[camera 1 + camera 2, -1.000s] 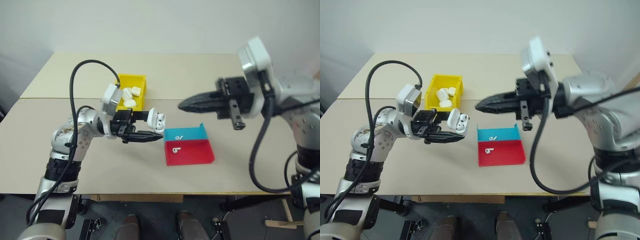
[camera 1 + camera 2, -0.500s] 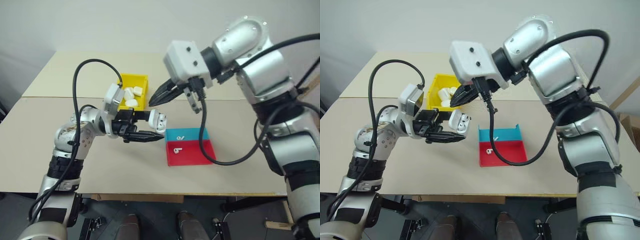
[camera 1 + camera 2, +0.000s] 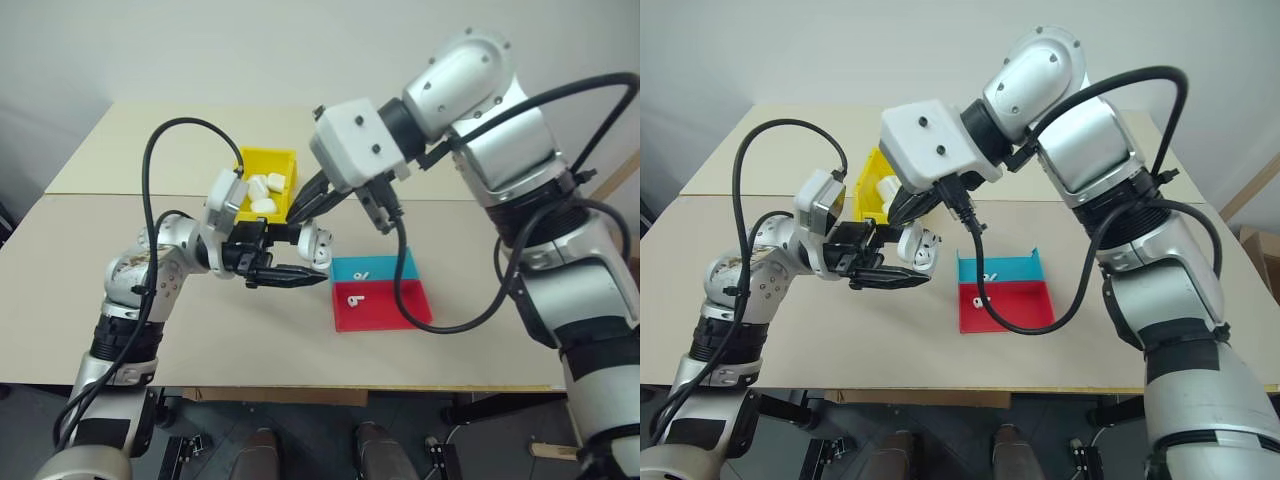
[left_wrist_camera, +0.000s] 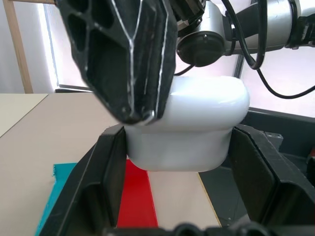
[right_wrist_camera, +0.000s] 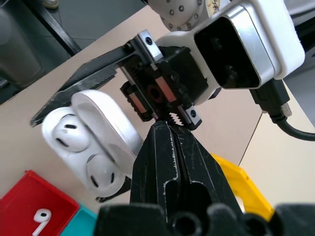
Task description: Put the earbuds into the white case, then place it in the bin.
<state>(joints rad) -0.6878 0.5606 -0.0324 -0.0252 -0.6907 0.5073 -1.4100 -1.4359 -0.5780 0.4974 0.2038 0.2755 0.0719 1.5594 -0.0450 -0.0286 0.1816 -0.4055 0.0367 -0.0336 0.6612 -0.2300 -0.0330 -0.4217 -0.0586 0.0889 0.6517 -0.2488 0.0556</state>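
Observation:
My left gripper is shut on the white case and holds it above the table, left of the tray. The case's lid stands open, and two earbuds sit in its wells. My right gripper is shut with nothing in it. Its tips rest against the back of the lid, as the left wrist view shows. Another earbud lies in the tray's red half. The yellow bin stands on the table behind the case.
A flat tray, blue at the back and red at the front, lies right of the case, with small white pieces in the blue half. Several white cases lie in the bin. A seam crosses the table.
My right arm has swung left and down from above the tray, and its shut gripper has come onto the case's lid. The left arm and the case have stayed in place.

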